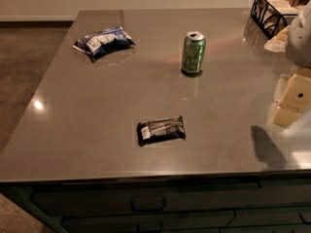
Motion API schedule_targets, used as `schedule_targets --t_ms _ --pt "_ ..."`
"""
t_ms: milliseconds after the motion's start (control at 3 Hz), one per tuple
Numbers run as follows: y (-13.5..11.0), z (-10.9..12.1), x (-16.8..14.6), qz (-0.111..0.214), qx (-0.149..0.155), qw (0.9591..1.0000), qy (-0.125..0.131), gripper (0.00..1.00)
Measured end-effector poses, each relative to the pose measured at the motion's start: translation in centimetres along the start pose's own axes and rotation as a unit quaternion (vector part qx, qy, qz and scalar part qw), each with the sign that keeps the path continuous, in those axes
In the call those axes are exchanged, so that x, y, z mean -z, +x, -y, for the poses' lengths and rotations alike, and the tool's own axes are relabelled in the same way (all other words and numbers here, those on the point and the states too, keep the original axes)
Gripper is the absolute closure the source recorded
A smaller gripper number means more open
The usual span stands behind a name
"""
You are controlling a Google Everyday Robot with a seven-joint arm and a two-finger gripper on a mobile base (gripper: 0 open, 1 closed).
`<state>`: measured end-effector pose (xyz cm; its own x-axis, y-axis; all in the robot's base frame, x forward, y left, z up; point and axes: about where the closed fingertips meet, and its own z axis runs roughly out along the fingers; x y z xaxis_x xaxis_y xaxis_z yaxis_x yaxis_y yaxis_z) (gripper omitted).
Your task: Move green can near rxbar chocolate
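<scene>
Item 1, countertop (73, 140): grey, glossy, with its front edge running across the lower part of the view and its left edge slanting away toward the far wall; a bright spot of light reflects near the left edge. Item 2, green can (193, 52): slim, light green, silver top, standing upright in the far centre-right of the surface, well back from the front edge and apart from everything else. Item 3, rxbar chocolate (161, 129): flat dark wrapper with a white end panel at its left, lying flat in the middle of the counter, nearer the front edge than the can and slightly left of it; bare surface lies between the two and on every side of the bar. Item 4, blue-and-white snack bag (103, 41): crumpled, lying at the far left, close to the left edge. Item 5, black wire basket (268, 13): far right corner, holding pale contents (not identifiable). Item 6, gripper (287, 105): cream-coloured, entering from the right border above the counter's right side, well apart from can and bar, casting a dark shadow (265, 147) on the surface nearer the front; whether it is parted or closed cannot be told, and it holds nothing visible. Item 7, drawer fronts (148, 205): dark, with handles, under the front edge.
</scene>
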<state>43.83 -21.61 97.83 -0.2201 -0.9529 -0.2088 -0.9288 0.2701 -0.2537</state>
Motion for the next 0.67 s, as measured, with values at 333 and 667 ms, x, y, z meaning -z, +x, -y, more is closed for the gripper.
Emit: schedule_targets --t_ms 333,667 --pt "0.00 0.00 0.00 0.000 0.000 1.0000 0.000 0.00" --pt "0.02 0.72 -0.45 -0.008 -0.022 0.9997 -0.001 0.00"
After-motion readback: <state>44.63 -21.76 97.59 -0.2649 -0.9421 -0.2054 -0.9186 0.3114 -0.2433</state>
